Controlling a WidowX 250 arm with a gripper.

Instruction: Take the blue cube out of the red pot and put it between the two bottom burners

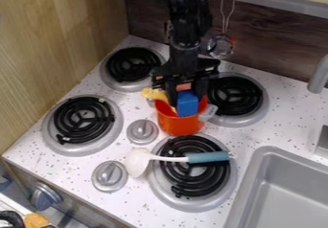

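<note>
My gripper [185, 89] hangs over the red pot [175, 125], right above and behind the blue cube [187, 103]. The cube is at the pot's mouth, its upper part above the rim; its underside is hidden. A small orange patch shows just above the cube, and a yellow thing [154, 94] leans at the pot's left rim. The pot stands between the burners, behind the front right burner [222, 184]. The front left burner [83, 121] is the other bottom burner.
A spoon with a blue handle [208, 157] lies across the front right burner. Two knobs [142, 131] sit between the bottom burners. Behind are two more burners, the back left [133, 64] and back right [236, 95]. The sink [255, 174] is at the lower right.
</note>
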